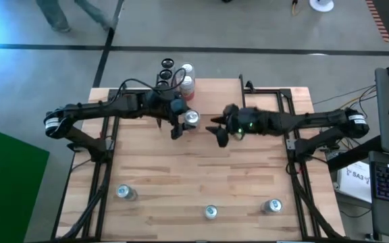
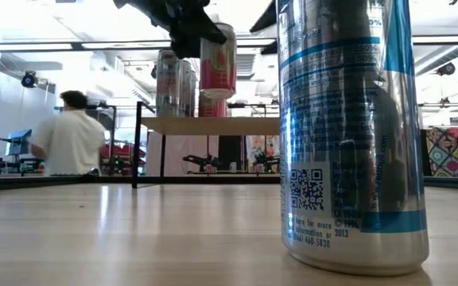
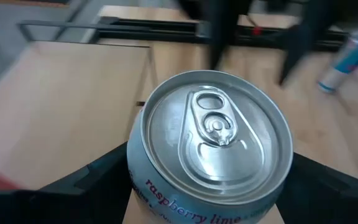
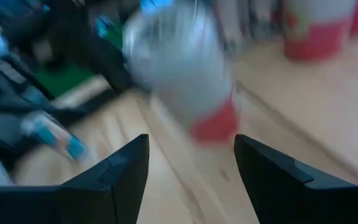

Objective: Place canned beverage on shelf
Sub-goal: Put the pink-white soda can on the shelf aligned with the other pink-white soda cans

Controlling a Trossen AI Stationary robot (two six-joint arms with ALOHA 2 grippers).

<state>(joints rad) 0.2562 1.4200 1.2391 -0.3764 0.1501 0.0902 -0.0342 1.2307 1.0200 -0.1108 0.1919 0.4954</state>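
Note:
My left gripper [image 1: 184, 123] is shut on a silver can with red lettering [image 1: 192, 118], held in the air near the middle of the table's far half. The low view shows this can [image 2: 217, 59] higher than the shelf's wood top [image 2: 213, 125]. On the shelf stand dark cans [image 2: 169, 83] and two red-and-white ones [image 1: 188, 84]. My right gripper [image 1: 219, 131] hangs open just right of the held can [image 4: 179, 68], with nothing between its fingers [image 4: 123, 174]. My left gripper pinches the can's side wall [image 3: 137, 177] just under the top rim, one finger [image 3: 98, 177] on each opposite side. The fingers come from the table's left, slanting downward. The can stands upright, pull tab [image 3: 216, 127] up, lifted clear of table and shelf.
Three more cans stand along the table's near edge, at the left [image 1: 125, 193], the middle [image 1: 211, 212] and the right [image 1: 272, 206]; the middle one fills the low view [image 2: 352, 135]. A person [image 2: 70, 139] stands in the room beyond the table.

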